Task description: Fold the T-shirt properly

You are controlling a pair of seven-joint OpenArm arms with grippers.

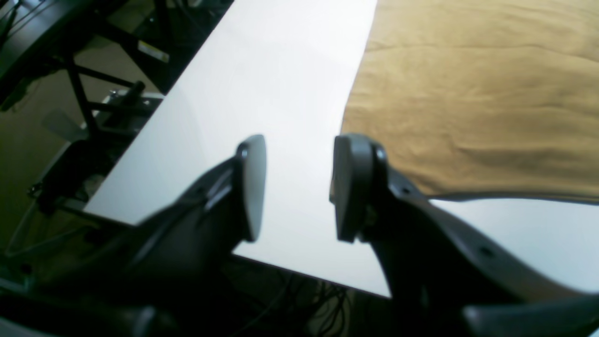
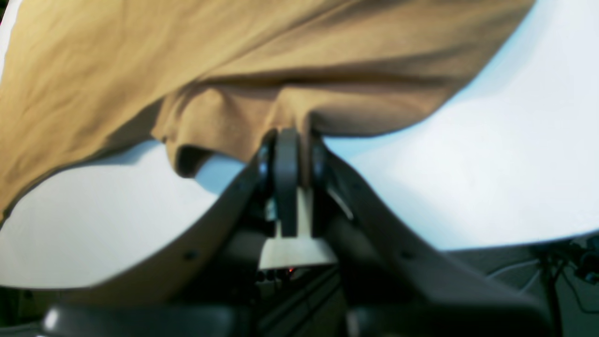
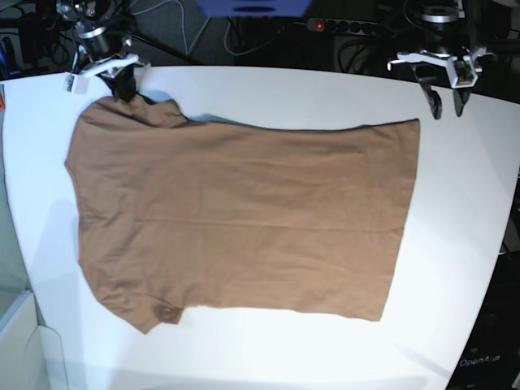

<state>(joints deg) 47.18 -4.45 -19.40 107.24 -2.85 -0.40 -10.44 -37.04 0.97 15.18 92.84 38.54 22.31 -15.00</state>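
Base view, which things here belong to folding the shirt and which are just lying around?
Part of the job:
- T-shirt, spread on the table
- right gripper, shut on a raised fold of the shirt's edge
- left gripper, open over bare table beside the hem

Just lying about:
- power strip behind the table
- cables

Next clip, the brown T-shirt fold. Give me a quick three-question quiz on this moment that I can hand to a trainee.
1. True or false: the left gripper is closed on the T-shirt.
2. Which gripper has cloth pinched, and at which part of the shirt? A) the right gripper, at a sleeve; B) the right gripper, at the bottom hem; C) neither.
3. Fill in: the T-shirt lies spread on the white ____.

Key:
1. False. Its jaws stand apart over bare table beside the shirt's corner.
2. A. The jaws are shut on a bunched fold at the sleeve.
3. table.
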